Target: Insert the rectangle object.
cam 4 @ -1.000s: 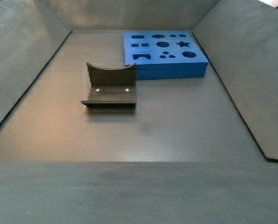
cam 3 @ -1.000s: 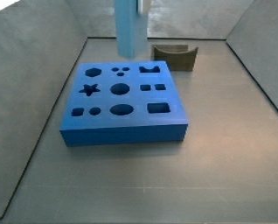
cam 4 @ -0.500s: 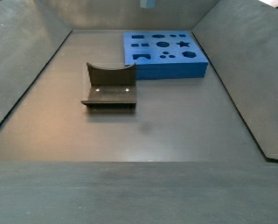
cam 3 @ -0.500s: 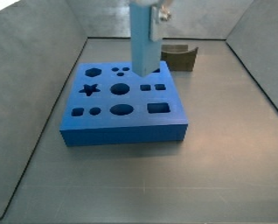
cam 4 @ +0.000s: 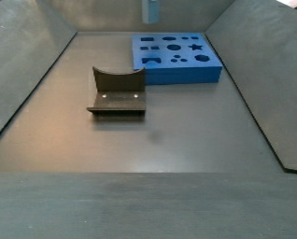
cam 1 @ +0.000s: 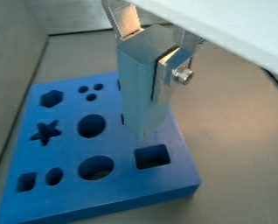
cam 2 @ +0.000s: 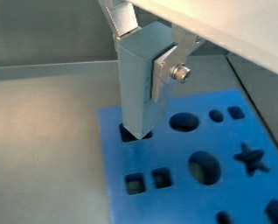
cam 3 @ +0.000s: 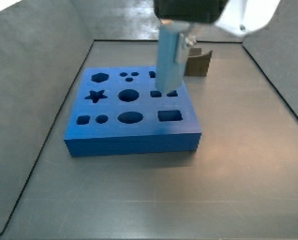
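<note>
A wrist view shows the gripper point(cam 1: 151, 54) clamped on the bar point(cam 1: 142, 92), held upright, its lower end just above the block point(cam 1: 59, 188) and beside the square hole point(cam 1: 152, 157). In a side view the bar point(cam 3: 171, 61) hangs long axis vertical over the block's point(cam 3: 133, 136) right-hand holes, apparently not yet in. In a side view only the bar's point(cam 4: 151, 9) lower end shows, above the block point(cam 4: 176, 58).

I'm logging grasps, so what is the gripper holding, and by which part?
The gripper holds the rectangle object upright by its upper end, above the blue block.
</note>
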{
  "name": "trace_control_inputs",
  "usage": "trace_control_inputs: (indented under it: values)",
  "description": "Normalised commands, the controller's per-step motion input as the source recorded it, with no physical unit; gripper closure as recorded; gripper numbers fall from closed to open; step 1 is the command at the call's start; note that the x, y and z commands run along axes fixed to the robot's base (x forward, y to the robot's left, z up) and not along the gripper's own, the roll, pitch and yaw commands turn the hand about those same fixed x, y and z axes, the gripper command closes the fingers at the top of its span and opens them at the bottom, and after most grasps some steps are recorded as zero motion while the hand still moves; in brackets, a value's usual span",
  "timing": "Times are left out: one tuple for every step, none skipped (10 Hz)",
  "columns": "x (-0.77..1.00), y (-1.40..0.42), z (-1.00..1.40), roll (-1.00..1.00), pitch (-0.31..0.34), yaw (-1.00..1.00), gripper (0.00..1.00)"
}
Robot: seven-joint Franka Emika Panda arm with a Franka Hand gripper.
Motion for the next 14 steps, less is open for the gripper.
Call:
trace_control_inputs:
  values:
    - [0.11, 0.0, -0.15, -0.3, 0.1, -0.65, 1.0]
    - [0.0, -0.03, -0.25, -0.23, 0.08, -0.77, 1.0]
    - [0.0, -0.03, -0.25, -0.19, 0.04, -0.83, 1.0]
    - [0.0, -0.04, -0.14, -0.15, 0.0, -0.91, 1.0]
    - [0.0, -0.06, -0.04, -0.19, 0.0, -0.89, 1.0]
    - [0.0, -0.04, -0.03, -0.23, -0.011, -0.85, 1.0]
    - [0.0, -0.06, -0.03, -0.29, -0.131, -0.78, 1.0]
    - [0.02, 0.0, -0.25, -0.3, 0.0, -0.74, 1.0]
    - [0.0, 0.04, -0.27, -0.2, 0.0, -0.71, 1.0]
    - [-0.02, 0.19, -0.05, -0.1, 0.0, -0.53, 1.0]
    - [-0.02, 0.07, 0.0, 0.0, 0.0, -0.07, 1.0]
    - [0.0, 0.0, -0.13, 0.01, 0.0, -0.07, 1.0]
    - [0.1, -0.03, -0.36, 0.03, -0.011, 0.0, 1.0]
    - [0.05, -0.07, -0.37, 0.08, -0.033, 0.13, 1.0]
